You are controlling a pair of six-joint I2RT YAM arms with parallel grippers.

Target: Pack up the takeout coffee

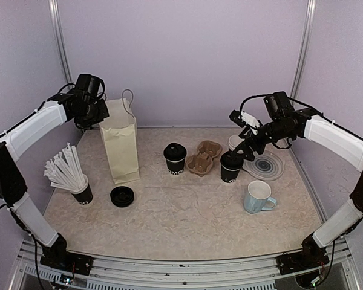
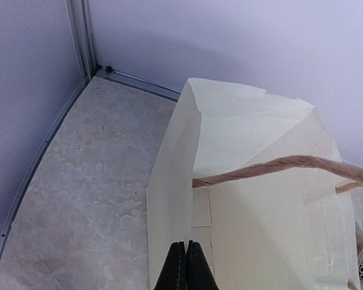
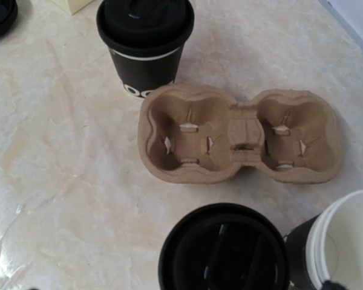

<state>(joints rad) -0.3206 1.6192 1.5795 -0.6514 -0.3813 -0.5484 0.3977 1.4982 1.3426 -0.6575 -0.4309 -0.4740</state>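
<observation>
Left arm: raised and stretched toward the far-left corner, wrist bent down over the bag (image 1: 122,142). Left gripper (image 1: 92,118): fingers pressed together on the top edge of the bag's wall, as the left wrist view shows; that view also looks into the open mouth of the bag, with a brown twine handle crossing it. Right arm: reaching in from the right edge, forearm level, wrist tipped down toward the middle of the worktop (image 1: 169,223). Right gripper (image 1: 242,151): poised just over the right cup (image 1: 231,167); its fingers are spread, but whether they touch the cup cannot be told, since the right wrist view hardly shows them. Right cup: black, lidded, upright, right of centre, just beside the carrier (image 1: 204,156). Centre cup (image 1: 175,158): black, lidded, upright, on the carrier's other side, between carrier and bag. Open cup (image 1: 234,142): black with white inside, no lid, just behind the right cup; plain in the right wrist view, mostly hidden by the gripper from above. Carrier: brown pulp, two wells, both empty, seen in the right wrist view and from above. Lid (image 1: 121,196): loose, flat on the worktop, in front of the bag. Plate (image 1: 267,166): toward the right edge. Mug (image 1: 258,197): light blue, nearer than the plate. Stick cup (image 1: 78,184): near the left edge.
</observation>
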